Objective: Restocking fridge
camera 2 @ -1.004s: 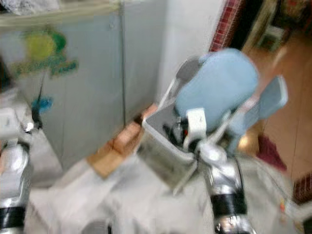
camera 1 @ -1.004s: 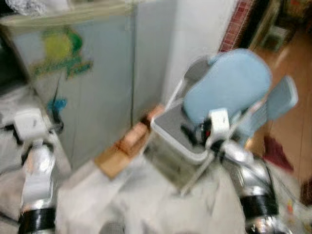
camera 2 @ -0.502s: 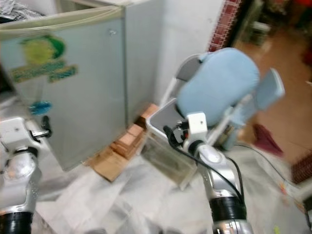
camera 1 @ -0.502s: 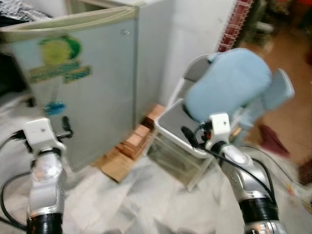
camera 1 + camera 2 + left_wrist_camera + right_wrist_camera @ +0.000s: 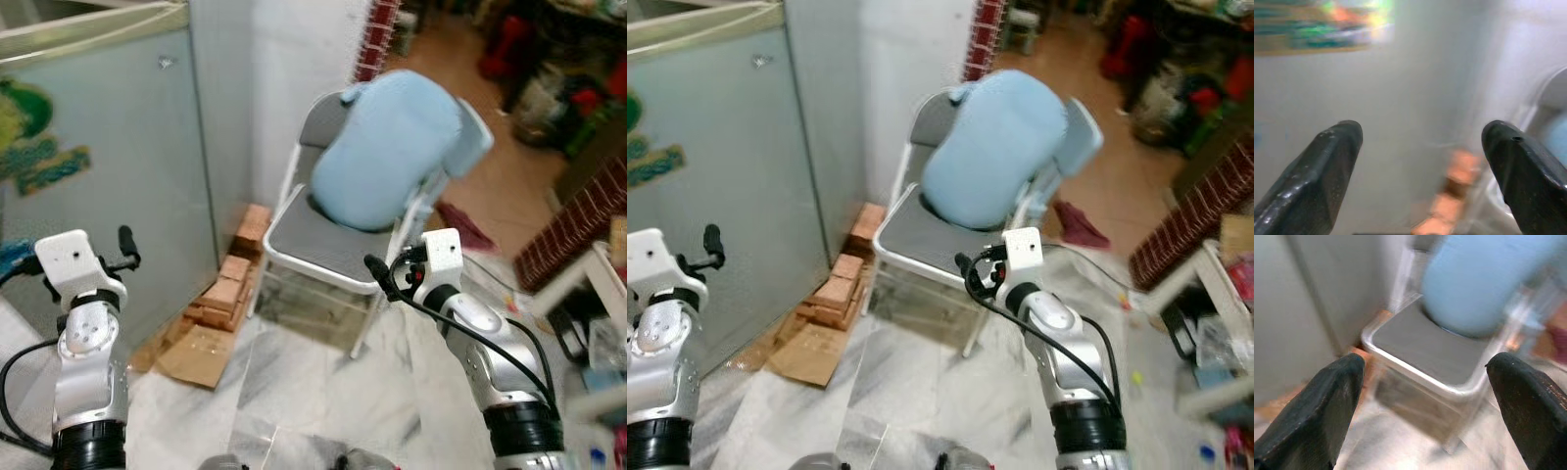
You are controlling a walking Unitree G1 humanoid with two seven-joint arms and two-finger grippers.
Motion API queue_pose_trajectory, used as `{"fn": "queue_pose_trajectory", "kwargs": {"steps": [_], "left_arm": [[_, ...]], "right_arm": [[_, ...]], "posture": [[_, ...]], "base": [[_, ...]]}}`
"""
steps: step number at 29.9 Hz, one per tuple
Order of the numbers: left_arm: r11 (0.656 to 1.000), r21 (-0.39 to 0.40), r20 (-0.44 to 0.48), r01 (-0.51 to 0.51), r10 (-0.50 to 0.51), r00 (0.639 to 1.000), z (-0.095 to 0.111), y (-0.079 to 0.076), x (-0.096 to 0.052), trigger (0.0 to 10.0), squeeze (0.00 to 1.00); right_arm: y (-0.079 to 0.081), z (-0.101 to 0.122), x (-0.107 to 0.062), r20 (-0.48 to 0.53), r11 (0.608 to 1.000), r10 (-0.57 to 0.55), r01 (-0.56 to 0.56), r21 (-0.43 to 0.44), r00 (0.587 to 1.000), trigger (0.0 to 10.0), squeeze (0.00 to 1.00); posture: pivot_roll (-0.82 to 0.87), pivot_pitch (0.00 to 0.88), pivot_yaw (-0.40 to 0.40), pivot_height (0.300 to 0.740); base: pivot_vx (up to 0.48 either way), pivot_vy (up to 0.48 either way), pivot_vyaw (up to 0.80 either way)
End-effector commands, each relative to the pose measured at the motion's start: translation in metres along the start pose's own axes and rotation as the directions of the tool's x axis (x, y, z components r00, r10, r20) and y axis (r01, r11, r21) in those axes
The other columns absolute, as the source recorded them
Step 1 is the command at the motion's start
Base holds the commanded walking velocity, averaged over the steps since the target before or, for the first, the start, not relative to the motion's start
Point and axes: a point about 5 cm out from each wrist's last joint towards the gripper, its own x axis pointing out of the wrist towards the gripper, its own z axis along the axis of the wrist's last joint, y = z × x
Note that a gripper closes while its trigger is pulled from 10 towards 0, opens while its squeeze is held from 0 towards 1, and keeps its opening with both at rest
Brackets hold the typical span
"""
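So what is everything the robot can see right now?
Pale grey-green metal fridge: one, door shut, green and yellow sticker, at the left.
Grey folding chair with white frame: one, beside the fridge.
Light blue cushion: one, on the chair seat, leaning on its back.
Orange bricks: a small stack, between fridge and chair.
Flat brown cardboard: one, on the floor by the bricks.
Left claw: black fingers apart, facing the fridge.
Right claw: black fingers apart, facing the chair.
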Motion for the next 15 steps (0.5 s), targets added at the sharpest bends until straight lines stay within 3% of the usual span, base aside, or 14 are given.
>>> {"fn": "queue_pose_trajectory", "kwargs": {"steps": [1,9,11,12,13,15], "left_arm": [[1.000,0.007,0.000,-0.006,0.006,1.000,0.000,0.006,-0.001,10.0,0.00],[0.999,-0.012,0.010,0.041,-0.041,0.999,0.001,0.002,-0.004,10.0,0.00],[0.990,-0.035,0.005,0.137,-0.137,0.991,-0.002,-0.011,-0.011,10.0,0.00],[0.990,-0.035,0.005,0.137,-0.137,0.991,-0.002,-0.011,-0.011,10.0,0.00],[0.961,-0.042,-0.007,0.272,-0.273,0.962,-0.004,-0.027,-0.020,10.0,0.00],[0.904,-0.044,-0.023,0.426,-0.427,0.904,-0.007,-0.046,-0.033,10.0,0.00]], "right_arm": [[0.001,0.007,0.001,0.019,1.000,-0.003,0.003,-0.003,1.000,10.0,0.00],[-0.001,0.007,0.001,0.016,1.000,-0.015,0.015,0.002,1.000,10.0,0.00],[-0.003,0.005,0.000,0.016,1.000,-0.029,0.029,0.006,0.999,10.0,0.00],[-0.003,0.005,0.000,0.016,1.000,-0.029,0.029,0.006,0.999,10.0,0.00],[-0.005,0.004,-0.002,0.030,0.999,-0.054,0.054,0.008,0.998,10.0,0.00],[-0.011,0.005,-0.005,0.062,0.994,-0.109,0.108,0.019,0.992,10.0,0.00]], "posture": [[0.04,0.000,-0.058,0.740],[0.04,0.000,-0.057,0.740],[0.05,0.000,-0.051,0.740],[0.05,0.000,-0.051,0.740],[0.05,0.000,-0.049,0.740],[0.05,0.000,-0.045,0.740]], "base": [[0.000,0.435,0.00],[0.000,0.435,0.00],[0.000,0.431,0.00],[0.000,0.431,0.00],[0.000,0.435,0.00],[0.000,0.435,0.00]]}}
